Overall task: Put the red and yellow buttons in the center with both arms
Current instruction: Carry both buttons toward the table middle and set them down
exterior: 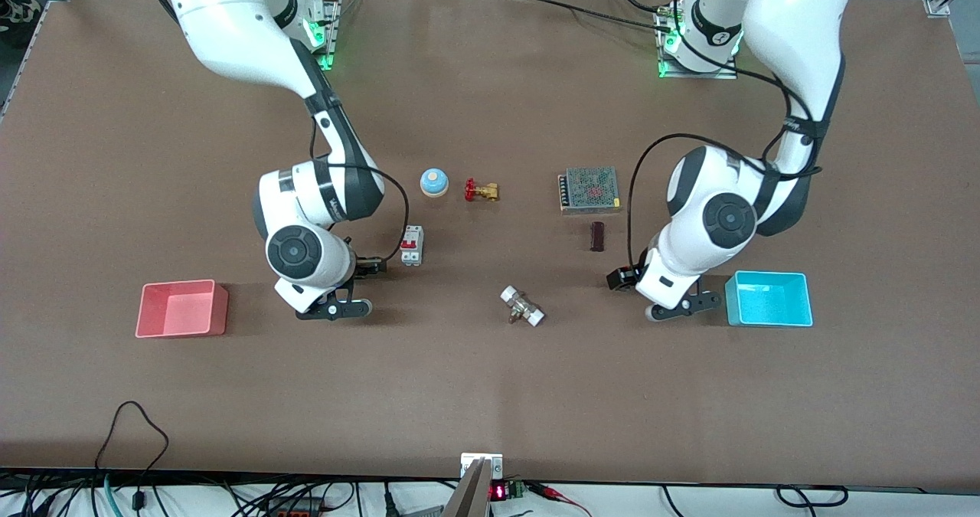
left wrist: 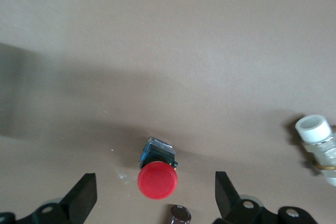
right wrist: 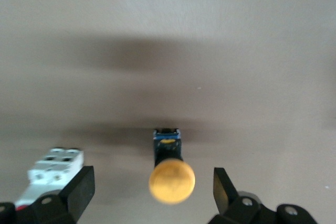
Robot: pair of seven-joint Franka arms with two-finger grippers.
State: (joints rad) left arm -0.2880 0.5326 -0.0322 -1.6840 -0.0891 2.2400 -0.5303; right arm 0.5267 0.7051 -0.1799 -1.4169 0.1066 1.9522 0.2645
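Note:
The red button [left wrist: 157, 179], a red cap on a black and blue body, lies on the brown table [exterior: 490, 394]. My left gripper [left wrist: 155, 198] is open over it with one finger on each side, not touching. The yellow button [right wrist: 171, 181] lies on the table the same way. My right gripper [right wrist: 152, 195] is open over it, fingers apart from the cap. In the front view both buttons are hidden under the grippers. There the left gripper [exterior: 684, 308] is beside the cyan bin and the right gripper [exterior: 334, 310] is near the pink bin.
A pink bin [exterior: 182, 309] and a cyan bin [exterior: 768, 299] stand at the two ends. Mid-table lie a circuit breaker [exterior: 412, 246], a blue bell [exterior: 434, 182], a brass valve [exterior: 481, 191], a mesh power supply [exterior: 589, 190], a dark brown piece [exterior: 597, 236] and a white-ended fitting [exterior: 523, 306].

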